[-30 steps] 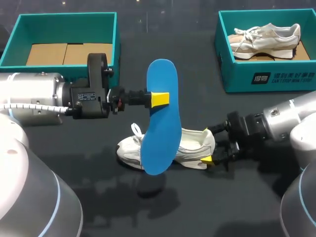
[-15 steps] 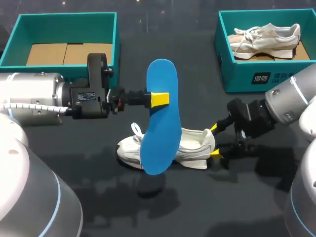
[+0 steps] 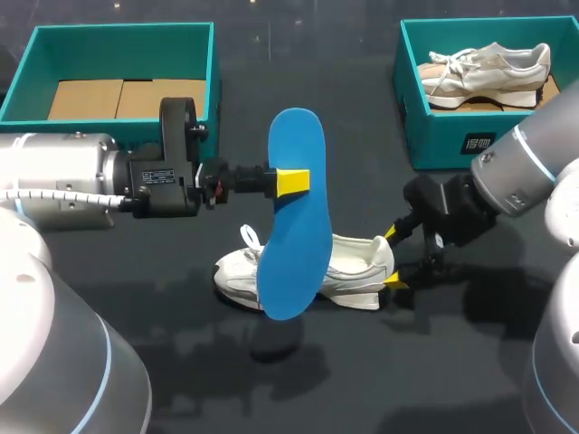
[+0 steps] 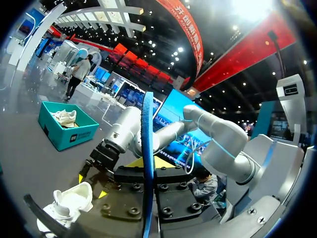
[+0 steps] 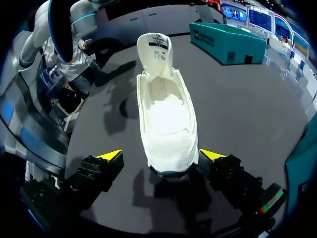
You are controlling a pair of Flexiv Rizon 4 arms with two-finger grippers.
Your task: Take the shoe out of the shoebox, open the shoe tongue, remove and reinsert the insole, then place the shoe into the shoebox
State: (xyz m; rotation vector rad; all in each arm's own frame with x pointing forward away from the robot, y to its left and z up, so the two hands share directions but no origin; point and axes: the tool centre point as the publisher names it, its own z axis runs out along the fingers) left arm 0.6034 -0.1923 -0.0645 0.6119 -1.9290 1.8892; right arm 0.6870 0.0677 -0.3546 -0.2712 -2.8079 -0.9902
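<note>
My left gripper (image 3: 292, 181) is shut on a blue insole (image 3: 294, 235) and holds it upright in the air above the table's middle. Beneath it a white shoe (image 3: 353, 269) lies on the dark table, toe toward my left arm. My right gripper (image 3: 393, 258) stands open at the shoe's heel, one yellow tip on each side and neither touching. In the right wrist view the shoe (image 5: 166, 114) runs away from the gripper (image 5: 161, 157), its tongue (image 5: 154, 52) raised and its inside bare. The left wrist view shows the insole (image 4: 146, 163) edge-on and the shoe (image 4: 69, 201) below.
A teal shoebox (image 3: 118, 41) with a cardboard floor stands at the back left. Another teal shoebox (image 3: 452, 136) at the back right holds a second white shoe (image 3: 488, 68). Bare dark table lies in front of the shoe.
My right arm has swung up and toward the back while its open gripper stayed at the shoe's heel. The left arm, the insole and the shoe have not moved.
</note>
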